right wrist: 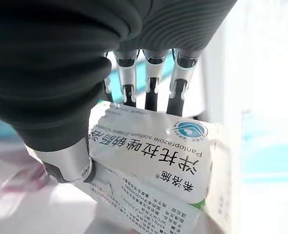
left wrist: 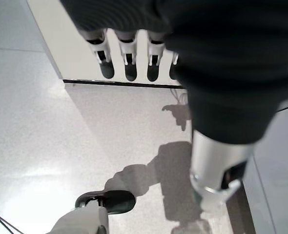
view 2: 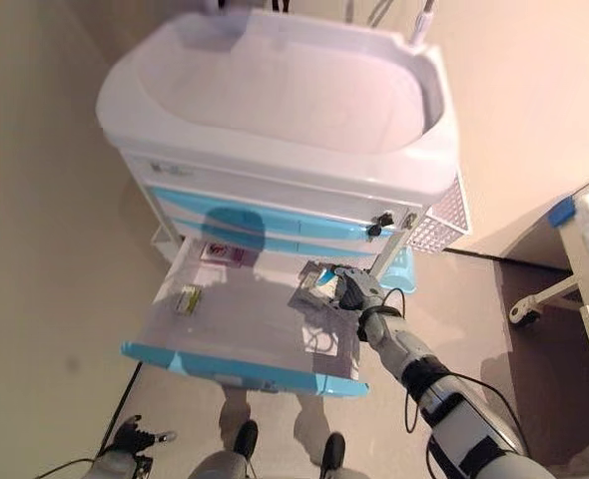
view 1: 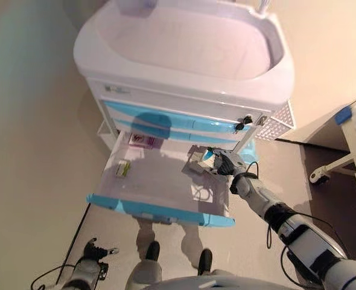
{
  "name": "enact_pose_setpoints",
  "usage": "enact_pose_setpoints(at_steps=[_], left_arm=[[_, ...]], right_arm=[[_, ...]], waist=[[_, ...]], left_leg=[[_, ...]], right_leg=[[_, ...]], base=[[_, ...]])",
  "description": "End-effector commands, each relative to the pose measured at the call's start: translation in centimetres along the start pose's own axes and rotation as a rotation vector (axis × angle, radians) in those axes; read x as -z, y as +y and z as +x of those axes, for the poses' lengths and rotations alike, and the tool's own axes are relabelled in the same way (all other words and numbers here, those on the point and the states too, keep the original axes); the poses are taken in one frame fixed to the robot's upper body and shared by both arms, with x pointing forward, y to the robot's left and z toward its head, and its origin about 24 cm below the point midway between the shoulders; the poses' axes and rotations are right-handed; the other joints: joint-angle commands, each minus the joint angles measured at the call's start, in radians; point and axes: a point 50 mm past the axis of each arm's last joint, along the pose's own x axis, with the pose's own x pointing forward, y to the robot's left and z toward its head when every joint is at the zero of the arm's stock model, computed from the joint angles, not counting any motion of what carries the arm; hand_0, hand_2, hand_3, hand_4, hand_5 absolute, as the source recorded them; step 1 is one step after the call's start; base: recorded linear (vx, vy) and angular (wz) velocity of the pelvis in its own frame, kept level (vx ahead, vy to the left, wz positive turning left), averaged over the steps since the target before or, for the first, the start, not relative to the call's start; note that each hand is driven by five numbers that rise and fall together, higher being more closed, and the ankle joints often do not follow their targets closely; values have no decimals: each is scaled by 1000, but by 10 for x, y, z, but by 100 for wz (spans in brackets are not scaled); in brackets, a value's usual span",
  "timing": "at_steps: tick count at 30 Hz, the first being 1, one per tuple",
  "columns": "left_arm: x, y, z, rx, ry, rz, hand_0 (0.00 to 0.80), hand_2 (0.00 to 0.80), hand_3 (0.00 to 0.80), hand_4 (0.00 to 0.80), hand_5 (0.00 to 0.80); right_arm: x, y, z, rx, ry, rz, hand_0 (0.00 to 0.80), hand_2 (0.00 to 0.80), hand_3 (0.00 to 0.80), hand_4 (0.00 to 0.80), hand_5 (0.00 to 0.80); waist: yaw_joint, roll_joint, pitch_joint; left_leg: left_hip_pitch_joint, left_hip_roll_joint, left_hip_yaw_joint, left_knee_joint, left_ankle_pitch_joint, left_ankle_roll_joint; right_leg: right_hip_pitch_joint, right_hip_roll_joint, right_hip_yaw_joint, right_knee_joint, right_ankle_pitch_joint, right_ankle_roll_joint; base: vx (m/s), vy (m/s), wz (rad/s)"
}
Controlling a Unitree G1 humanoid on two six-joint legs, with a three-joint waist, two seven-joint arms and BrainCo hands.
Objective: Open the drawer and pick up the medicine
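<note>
The medicine box (right wrist: 149, 165), white with a teal mark, sits in the right hand (view 1: 225, 162), pinched between the thumb (right wrist: 68, 163) on one side and the fingers (right wrist: 175, 95) curled over its far edge. The hand holds it above the back right corner of the open drawer (view 1: 160, 211), whose blue front lies nearer the robot than the hand. Farther along the drawer floor from the hand lie a small green packet (view 1: 123, 168) and, at the back, a pink-and-white packet (view 1: 143, 140). The drawer belongs to a white cart (view 1: 184, 60) with blue-fronted drawers above the hand. The left hand (left wrist: 129, 58) hangs low over the floor (left wrist: 46, 146), its fingers straight and spread, holding nothing.
</note>
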Motion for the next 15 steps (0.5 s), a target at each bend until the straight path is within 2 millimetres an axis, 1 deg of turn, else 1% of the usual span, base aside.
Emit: enact_pose_setpoints(at_steps=[1,3,7,8,11,15], left_arm=[[0,3,2,-10,10,16,0,0,0,0,0],[7,2,0,-4,31,17,0,0,0,0,0],[13,1,-1,2,44,22,0,0,0,0,0],[16,0,-2,7,55,26,0,0,0,0,0],[20,-1,-3,10,64,25,0,0,0,0,0],[25,-2,-4,10,79,29,0,0,0,0,0]], right_arm=[[4,-31,1,85,-47,-31,800,800,800,800,800],[6,-34,-5,100,-60,-20,800,800,800,800,800],[10,-38,-11,121,-62,-4,800,800,800,800,800],[9,-45,-15,148,-79,6,800,800,800,800,800],[11,-49,-19,170,-86,18,800,800,800,800,800],[8,-61,-27,222,-123,45,800,800,800,800,800]], waist=[[-10,4,-27],[-16,6,-44],[-19,11,-59],[-22,14,-67],[-25,17,-74],[-32,21,-85]], left_leg=[[-35,-27,-31,6,-24,28],[-20,-22,-25,-2,-25,27],[-8,-18,-20,-8,-24,26],[0,-18,-17,-8,-27,27],[8,-16,-16,-9,-30,27],[17,-15,-12,-10,-34,26]], right_leg=[[-18,11,-6,55,-19,55],[-5,12,-3,45,-20,56],[5,13,-3,40,-19,56],[11,13,-2,41,-21,56],[18,13,0,39,-22,56],[25,16,3,38,-27,55]], base=[[57,3,-13],[64,-3,-13],[32,-6,-6],[35,-9,-4],[25,-3,-2],[23,-4,-1]])
